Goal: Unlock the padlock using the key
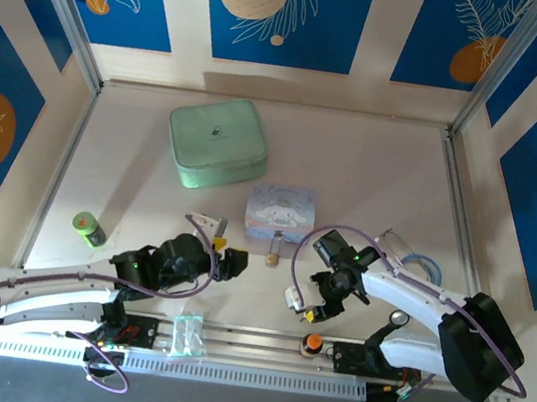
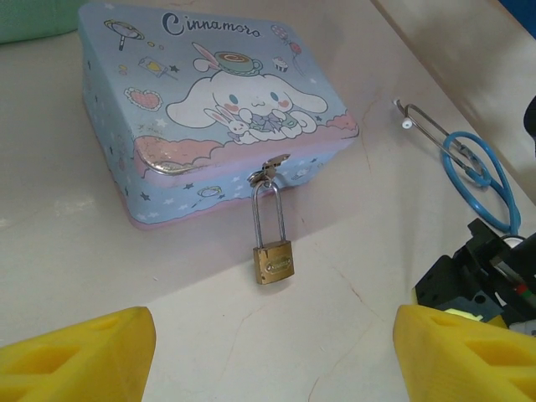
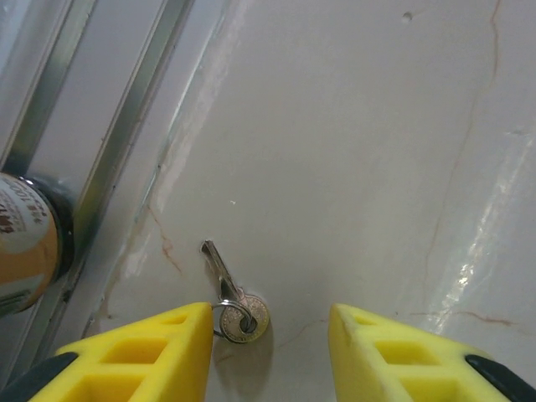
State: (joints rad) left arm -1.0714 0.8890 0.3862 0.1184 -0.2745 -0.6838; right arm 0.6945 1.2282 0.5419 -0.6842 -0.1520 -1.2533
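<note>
R tool (image 3: 270,325) released astride key (image 3: 224,280), lower centre, flat on table (image 3: 377,126); thin key may be pushed aside, grip missed

A pale blue cartoon tin (image 1: 281,210) sits mid-surface (image 1: 375,166). Behind it, to the left, lies a mint green zipped case (image 1: 217,142). Well to the tin's left stands a small green can (image 1: 88,228). To its right lies looped blue tubing (image 2: 469,159). Nearer than the tin are an orange round container (image 1: 311,344) and a clear packet (image 1: 187,333).
</note>
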